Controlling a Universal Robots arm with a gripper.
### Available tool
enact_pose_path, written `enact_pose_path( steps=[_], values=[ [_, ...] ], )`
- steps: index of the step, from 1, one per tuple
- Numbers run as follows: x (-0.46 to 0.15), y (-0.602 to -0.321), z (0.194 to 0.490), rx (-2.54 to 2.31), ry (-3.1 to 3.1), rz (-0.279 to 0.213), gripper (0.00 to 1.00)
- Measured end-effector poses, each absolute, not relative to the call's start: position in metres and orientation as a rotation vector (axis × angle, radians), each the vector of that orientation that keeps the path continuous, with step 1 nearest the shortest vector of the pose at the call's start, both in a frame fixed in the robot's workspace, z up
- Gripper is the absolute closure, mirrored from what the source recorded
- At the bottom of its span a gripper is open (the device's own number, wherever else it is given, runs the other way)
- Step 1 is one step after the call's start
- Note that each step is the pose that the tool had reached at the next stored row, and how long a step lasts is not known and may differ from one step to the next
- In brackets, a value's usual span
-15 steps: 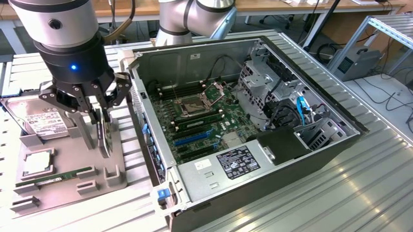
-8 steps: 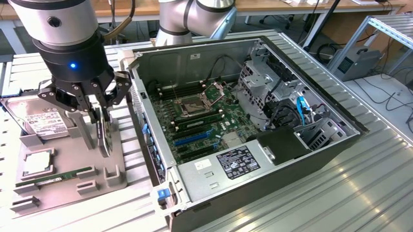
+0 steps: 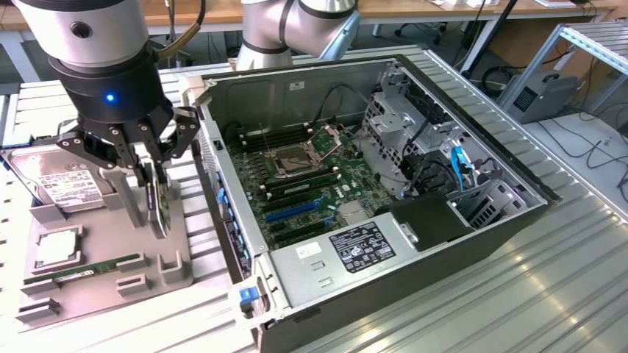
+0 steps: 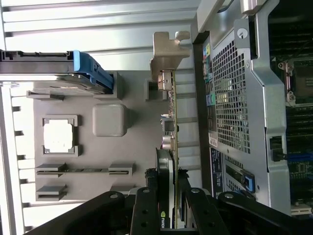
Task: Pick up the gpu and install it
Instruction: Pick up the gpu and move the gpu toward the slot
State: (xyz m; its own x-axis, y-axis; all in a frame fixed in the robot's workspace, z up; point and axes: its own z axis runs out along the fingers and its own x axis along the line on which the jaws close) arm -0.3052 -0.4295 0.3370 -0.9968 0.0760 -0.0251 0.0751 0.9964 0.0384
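Your thin green gpu card [image 3: 158, 209] [image 4: 170, 117], with its dark cooler and silver end bracket, stands on edge over the grey moulded holder tray [image 3: 108, 250], just beside the open black computer case [image 3: 393, 184]. Your black claw [image 3: 149, 173] [image 4: 166, 196] is clamped on the card from above, a finger on each face. Near it on the tray you see a boxy silver hard drive [image 3: 64, 184] and a narrow green memory stick [image 3: 84, 272].
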Motion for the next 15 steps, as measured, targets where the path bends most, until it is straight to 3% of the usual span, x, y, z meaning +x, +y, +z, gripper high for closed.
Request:
enact_pose_path(
  steps=[15],
  values=[
    [-0.3052, -0.4295, 0.342, 0.118, 3.112, 0.058, 0.73]
  ],
)
